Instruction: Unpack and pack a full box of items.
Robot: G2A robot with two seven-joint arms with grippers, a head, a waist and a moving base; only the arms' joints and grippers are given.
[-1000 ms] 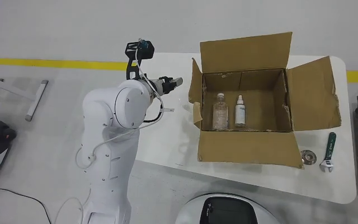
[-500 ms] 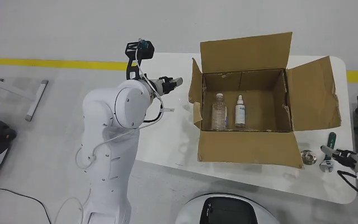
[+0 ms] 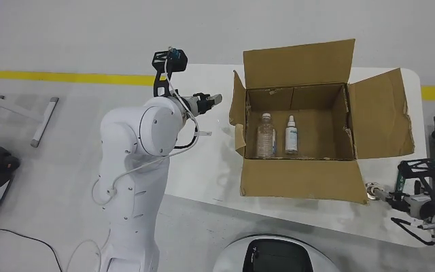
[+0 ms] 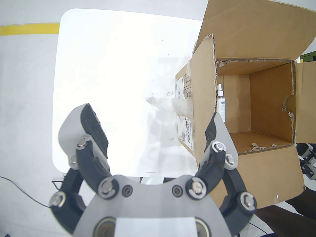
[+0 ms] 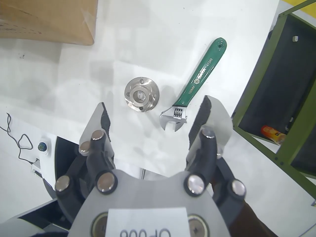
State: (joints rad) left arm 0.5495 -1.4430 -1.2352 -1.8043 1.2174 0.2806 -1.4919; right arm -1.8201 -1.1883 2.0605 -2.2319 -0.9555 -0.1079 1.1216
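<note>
An open cardboard box [image 3: 319,180] stands on the white table [image 3: 204,170]. On its floor lie a clear bottle [image 3: 266,134] and a white spray bottle [image 3: 291,134]. Right of the box lie a steel flange [image 5: 141,97] and a green-handled wrench [image 5: 197,85]. My right gripper [image 5: 155,104] hovers open just above them, at the table's front right [image 3: 394,197]. My left gripper [image 4: 150,114] is open and empty, left of the box [image 4: 259,50] and above bare table. The spray bottle [image 4: 221,102] shows past the box's side flap.
The box's flaps [image 3: 380,112] are spread outward. A dark bin in a green frame [image 5: 284,87] stands past the table's right edge. A yellow floor line [image 3: 75,77] runs behind the table.
My right arm has come in from the front right edge and now partly covers the wrench and flange in the top view. The left arm has stayed still.
</note>
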